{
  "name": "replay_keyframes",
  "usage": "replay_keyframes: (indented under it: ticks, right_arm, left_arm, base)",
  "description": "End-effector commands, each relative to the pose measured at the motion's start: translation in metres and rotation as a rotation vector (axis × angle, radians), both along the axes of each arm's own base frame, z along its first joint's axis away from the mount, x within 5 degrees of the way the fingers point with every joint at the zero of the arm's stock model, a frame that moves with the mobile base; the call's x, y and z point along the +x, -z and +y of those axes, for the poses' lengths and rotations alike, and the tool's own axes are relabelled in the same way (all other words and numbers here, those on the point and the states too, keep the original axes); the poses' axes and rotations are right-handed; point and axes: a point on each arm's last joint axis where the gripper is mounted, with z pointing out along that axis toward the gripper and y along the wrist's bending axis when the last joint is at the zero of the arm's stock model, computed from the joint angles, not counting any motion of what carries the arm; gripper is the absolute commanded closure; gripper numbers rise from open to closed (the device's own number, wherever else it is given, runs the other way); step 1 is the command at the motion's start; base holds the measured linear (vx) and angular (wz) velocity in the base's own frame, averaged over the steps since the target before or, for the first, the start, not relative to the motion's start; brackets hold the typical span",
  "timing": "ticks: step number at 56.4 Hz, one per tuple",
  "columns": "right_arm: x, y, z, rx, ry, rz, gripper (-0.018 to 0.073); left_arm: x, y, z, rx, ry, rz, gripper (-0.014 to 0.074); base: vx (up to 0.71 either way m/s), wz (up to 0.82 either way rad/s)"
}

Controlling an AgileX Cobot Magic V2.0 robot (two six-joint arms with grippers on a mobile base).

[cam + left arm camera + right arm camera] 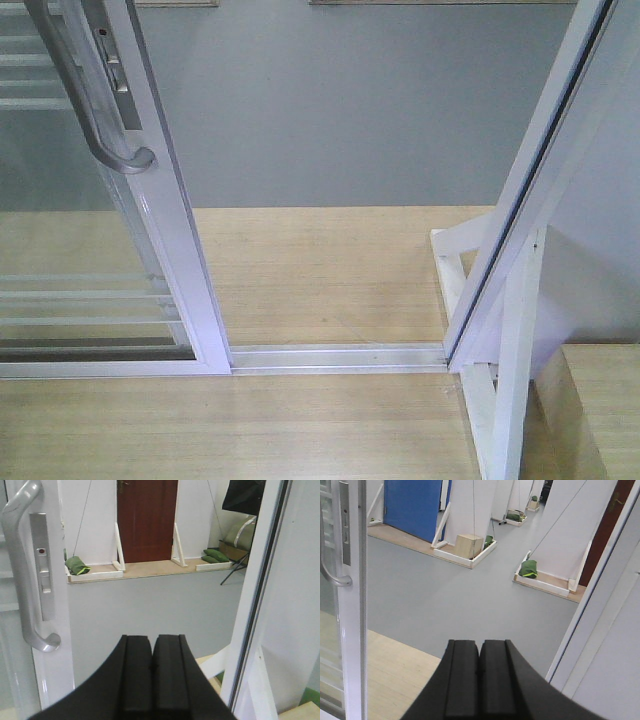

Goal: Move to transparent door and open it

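The transparent door (pixel 60 250) stands slid to the left, its glossy white frame rail (pixel 175 230) bearing the curved grey pull handle (pixel 95 110). The doorway gap lies between that rail and the right jamb (pixel 530 190). The handle also shows at the left of the left wrist view (pixel 17 570) and of the right wrist view (pixel 330 555). My left gripper (pixel 152 642) is shut and empty, pointing through the gap, to the right of the handle. My right gripper (pixel 479 647) is shut and empty, also facing the gap.
A floor track (pixel 335 357) crosses the wood platform (pixel 300 270). White support braces (pixel 510 380) stand at the right jamb. Beyond is grey floor (pixel 350 110), a dark red door (pixel 147 520), a blue panel (pixel 412 507), a wooden box (pixel 469 545) and green sandbags (pixel 527 569).
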Motion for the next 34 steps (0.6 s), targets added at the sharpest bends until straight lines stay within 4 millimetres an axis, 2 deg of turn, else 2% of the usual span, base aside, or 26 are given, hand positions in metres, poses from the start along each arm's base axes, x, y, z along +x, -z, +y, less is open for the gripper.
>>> replay_keyframes:
  ticks: [1,10,24,34]
  right_arm:
    - [0.0,-0.016,0.0,0.028,0.001,-0.099,0.0563]
    - [0.0,-0.016,0.0,0.028,0.001,-0.099,0.0563]
    - [0.0,-0.016,0.0,0.028,0.001,-0.099,0.0563]
    - [0.0,-0.016,0.0,0.028,0.001,-0.099,0.0563]
  left_arm:
    - [0.002,-0.014,0.008,-0.065,-0.084,-0.076,0.0594]
    - [0.004,-0.019,0.016,-0.056,-0.177,-0.132,0.0594]
    - [0.004,-0.021,0.017,-0.04,-0.195,-0.166,0.0594]
    - [0.003,-0.013,0.018,0.072,-0.197,-0.163,0.0594]
  base:
    - [0.0,0.0]
    - [0.0,0.0]
    - [0.0,0.0]
    - [0.0,0.0]
